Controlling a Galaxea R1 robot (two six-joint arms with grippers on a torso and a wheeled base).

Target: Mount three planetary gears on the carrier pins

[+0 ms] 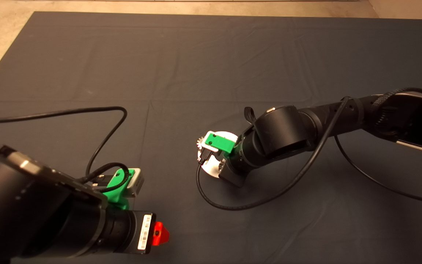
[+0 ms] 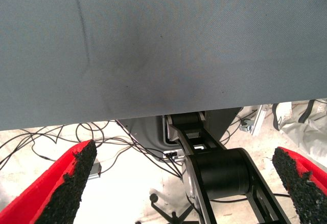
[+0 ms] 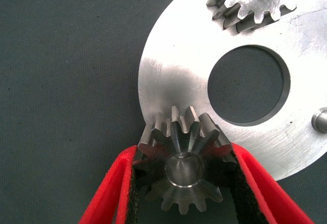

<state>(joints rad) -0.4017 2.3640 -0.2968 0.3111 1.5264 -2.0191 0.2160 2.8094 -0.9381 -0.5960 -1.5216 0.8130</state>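
My right gripper [image 3: 184, 158] is shut on a dark-grey toothed gear [image 3: 183, 169]. It holds the gear over the near rim of the silver round plate [image 3: 168, 81], and I cannot tell whether the gear touches the plate. A second gear [image 3: 255, 1] sits on a pin at the plate's far side. One bare carrier pin [image 3: 321, 119] stands beside the central hole. In the head view the right wrist [image 1: 229, 146] covers most of the plate [image 1: 211, 169], and a gear [image 1: 200, 143] shows at its left rim. The third gear is out of view. My left gripper [image 1: 159, 234] is open and empty at the lower left.
A black cable [image 1: 233, 206] loops on the mat below the plate, and another cable [image 1: 101, 110] runs across the left side. The left wrist view looks past the mat's edge [image 2: 153, 116] at floor cables and a black robot part [image 2: 219, 173].
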